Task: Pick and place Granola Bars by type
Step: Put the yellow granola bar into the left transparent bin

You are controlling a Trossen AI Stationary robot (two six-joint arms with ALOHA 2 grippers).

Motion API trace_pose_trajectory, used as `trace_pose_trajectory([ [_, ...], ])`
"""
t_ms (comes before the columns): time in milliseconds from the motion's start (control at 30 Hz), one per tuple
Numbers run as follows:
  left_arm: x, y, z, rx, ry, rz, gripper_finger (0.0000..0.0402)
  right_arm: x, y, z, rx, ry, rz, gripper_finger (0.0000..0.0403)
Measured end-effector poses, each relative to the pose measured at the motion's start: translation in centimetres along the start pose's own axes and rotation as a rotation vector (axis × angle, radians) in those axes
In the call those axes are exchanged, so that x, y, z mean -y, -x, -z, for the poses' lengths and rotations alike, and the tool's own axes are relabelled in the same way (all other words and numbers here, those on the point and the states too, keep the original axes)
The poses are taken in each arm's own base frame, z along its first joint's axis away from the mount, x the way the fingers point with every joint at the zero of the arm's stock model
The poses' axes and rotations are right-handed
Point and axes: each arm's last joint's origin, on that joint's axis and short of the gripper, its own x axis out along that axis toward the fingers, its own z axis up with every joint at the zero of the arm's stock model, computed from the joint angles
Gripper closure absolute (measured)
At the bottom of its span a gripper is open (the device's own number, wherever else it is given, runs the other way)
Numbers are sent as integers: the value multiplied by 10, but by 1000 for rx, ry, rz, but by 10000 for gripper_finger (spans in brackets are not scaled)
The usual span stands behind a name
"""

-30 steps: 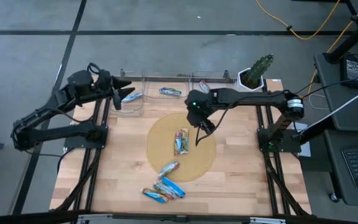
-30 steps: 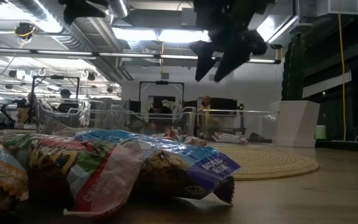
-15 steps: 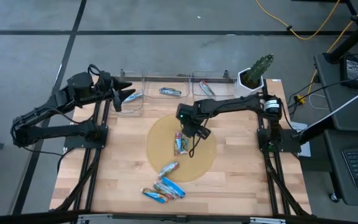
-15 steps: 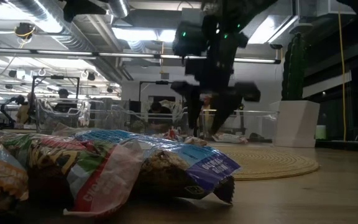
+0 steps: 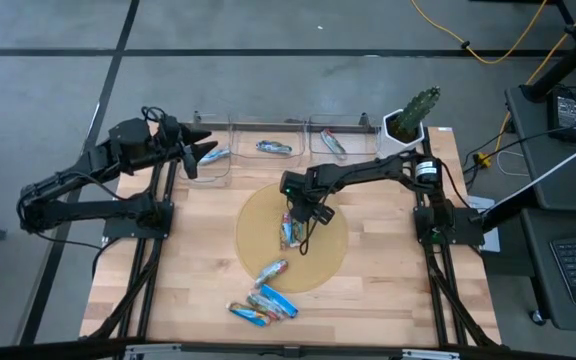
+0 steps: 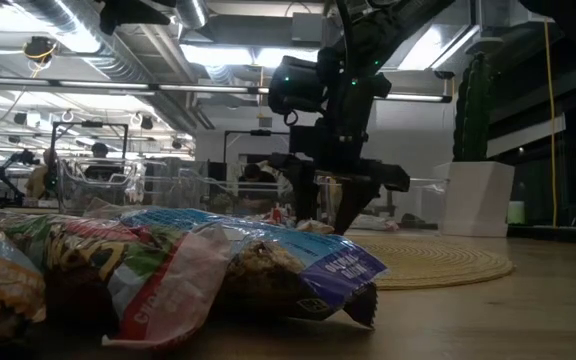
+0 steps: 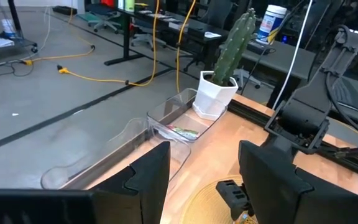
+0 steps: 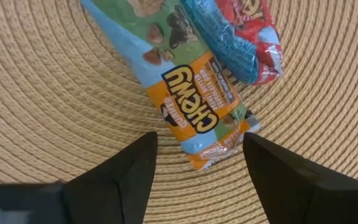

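Note:
Two granola bars [image 5: 290,229] lie side by side in the middle of the round tan mat [image 5: 258,225]. The right wrist view shows one with a blue and orange wrapper [image 8: 191,93] and one with a red and blue wrapper [image 8: 241,37]. My right gripper [image 5: 298,211] [image 8: 197,180] points down just above them, open, its fingers on either side of the blue and orange bar's end [image 8: 219,146], not touching. It also shows in the low view [image 6: 330,205]. My left gripper [image 5: 194,152] [image 7: 204,180] waits open by the left bin.
Three clear bins along the far edge each hold a bar: left [image 5: 213,156], middle [image 5: 273,148], right [image 5: 330,143]. One bar [image 5: 271,270] lies on the mat's near rim, and several lie piled [image 5: 263,305] near the near edge. A cactus in a white pot [image 5: 411,115] stands at the far right.
My right gripper has come almost straight down over the two bars in the mat's middle, its fingers staying open. The bars have not moved.

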Motion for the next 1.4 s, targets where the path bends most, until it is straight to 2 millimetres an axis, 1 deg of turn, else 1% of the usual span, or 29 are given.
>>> trace_pose_trajectory([
  [100, 0, 0, 0, 2, 2, -7, 220, 0, -1, 0, 1, 3, -1, 169],
  [200, 1, 0, 0, 0, 1, -7, 220, 0, -1, 0, 2, 3, 1, 191],
  [367, 1, -2, 1, -6, 0, -11, 220, 0, -2, 0, 0, 3, 0, 247],
  [700, 1, -7, 1, -21, 5, -15, 220, -2, -2, 1, -13, 1, -20, 372],
  [767, 1, -7, 2, -24, 5, -15, 220, -3, -1, 2, -19, -5, -28, 389],
  [833, 1, -8, 2, -26, 5, -15, 220, -3, 1, 2, -32, -9, -44, 392],
  [933, 1, -8, 2, -26, 5, -15, 220, -1, 14, 1, -77, -38, -51, 381],
  [1000, 1, -8, 2, -28, 4, -14, 220, 5, 29, -2, -101, -55, -20, 381],
  [1133, 1, -8, 2, -28, 4, -14, 220, 22, 71, -8, -90, -119, 17, 395],
  [1300, 2, -9, 2, -32, 4, -15, 220, 45, 127, -20, -14, -262, 141, 388],
  [1400, 2, -10, 2, -35, 3, -16, 220, 56, 155, -23, 42, -360, 210, 394],
])
